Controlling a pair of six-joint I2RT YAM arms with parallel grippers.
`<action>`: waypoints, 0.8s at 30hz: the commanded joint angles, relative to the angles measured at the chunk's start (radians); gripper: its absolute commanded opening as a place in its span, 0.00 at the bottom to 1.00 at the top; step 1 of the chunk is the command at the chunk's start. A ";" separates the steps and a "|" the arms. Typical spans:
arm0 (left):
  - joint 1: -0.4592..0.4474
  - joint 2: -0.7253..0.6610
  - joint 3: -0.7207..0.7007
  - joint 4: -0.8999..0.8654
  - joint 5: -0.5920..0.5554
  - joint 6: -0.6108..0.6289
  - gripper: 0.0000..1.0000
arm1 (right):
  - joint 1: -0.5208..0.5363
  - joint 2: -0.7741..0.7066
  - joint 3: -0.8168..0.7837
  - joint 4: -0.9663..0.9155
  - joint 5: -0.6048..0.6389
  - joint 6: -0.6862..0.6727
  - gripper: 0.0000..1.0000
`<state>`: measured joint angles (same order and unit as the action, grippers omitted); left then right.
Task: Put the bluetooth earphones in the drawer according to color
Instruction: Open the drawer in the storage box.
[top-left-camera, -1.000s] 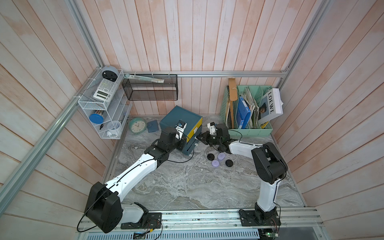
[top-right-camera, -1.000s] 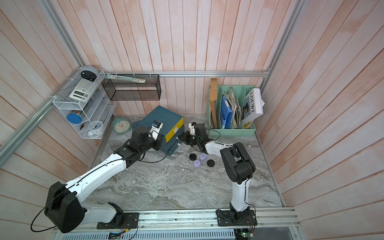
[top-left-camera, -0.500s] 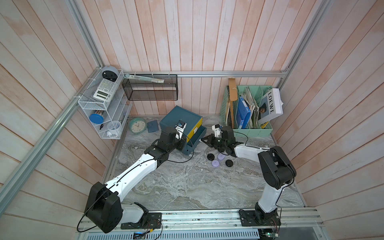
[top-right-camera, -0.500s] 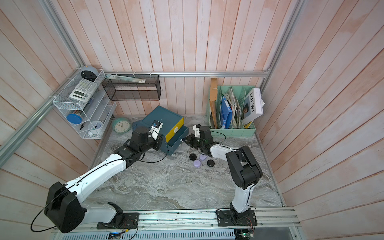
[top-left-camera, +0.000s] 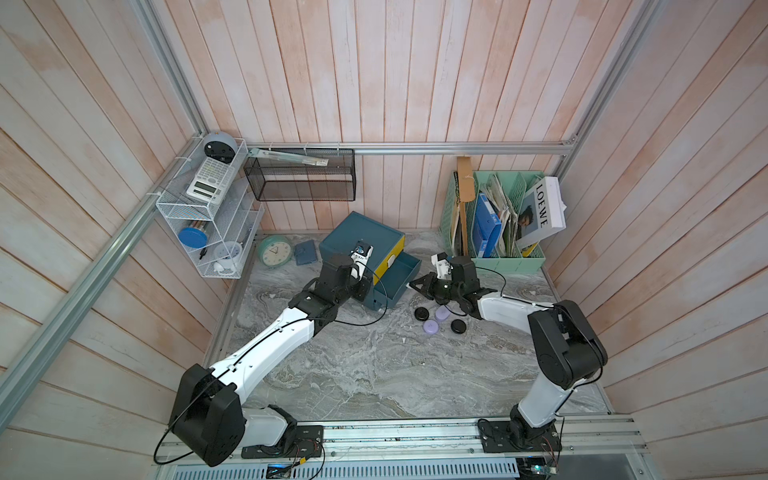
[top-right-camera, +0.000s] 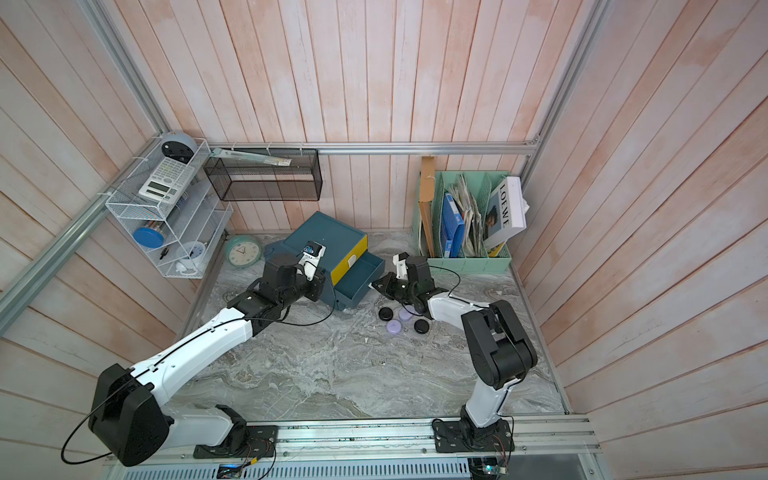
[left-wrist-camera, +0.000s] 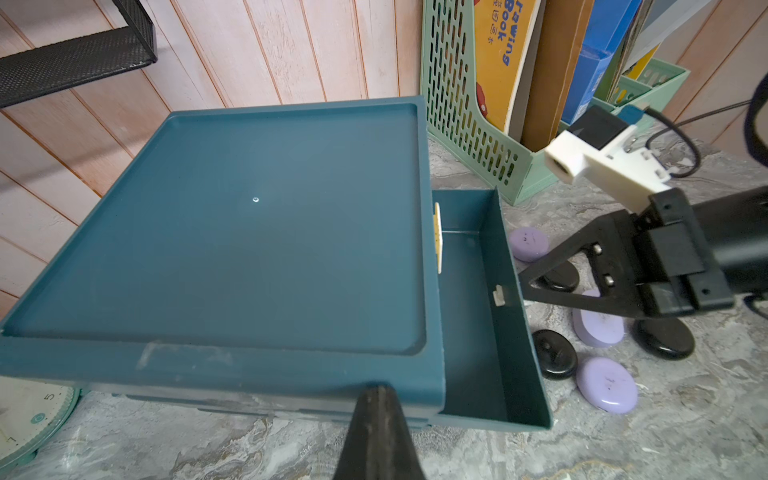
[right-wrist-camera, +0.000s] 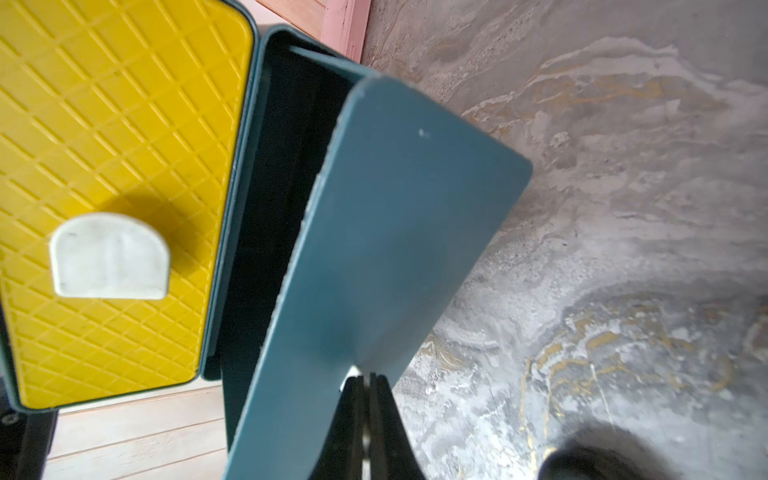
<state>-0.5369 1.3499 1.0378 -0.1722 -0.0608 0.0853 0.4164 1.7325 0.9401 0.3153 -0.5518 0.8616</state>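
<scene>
Stretching across the table (top-left-camera: 374, 374) in a top view, the left arm (top-left-camera: 282, 336) meets the cabinet (top-left-camera: 361, 232). The right arm (top-left-camera: 507, 309) lies low, right gripper (top-left-camera: 412, 285) at the pulled-out teal drawer (top-left-camera: 399, 270), with black and lilac earphones (top-left-camera: 430, 328) beside it. Left wrist view: left gripper (left-wrist-camera: 379, 390) closed at the cabinet's side. Right wrist view: jaws pinch the white handle (right-wrist-camera: 352, 373).
</scene>
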 joint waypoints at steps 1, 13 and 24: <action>0.006 -0.015 0.030 -0.003 -0.009 0.006 0.00 | -0.005 -0.023 -0.042 -0.103 -0.011 -0.034 0.00; 0.006 -0.012 0.032 0.000 -0.019 -0.003 0.00 | -0.006 -0.034 -0.027 -0.113 -0.032 -0.067 0.10; -0.012 -0.127 -0.030 0.093 0.077 0.028 0.00 | -0.023 -0.125 0.004 -0.308 0.066 -0.215 0.42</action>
<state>-0.5392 1.2678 1.0286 -0.1337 -0.0368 0.0887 0.4046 1.6375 0.9199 0.1028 -0.5240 0.7074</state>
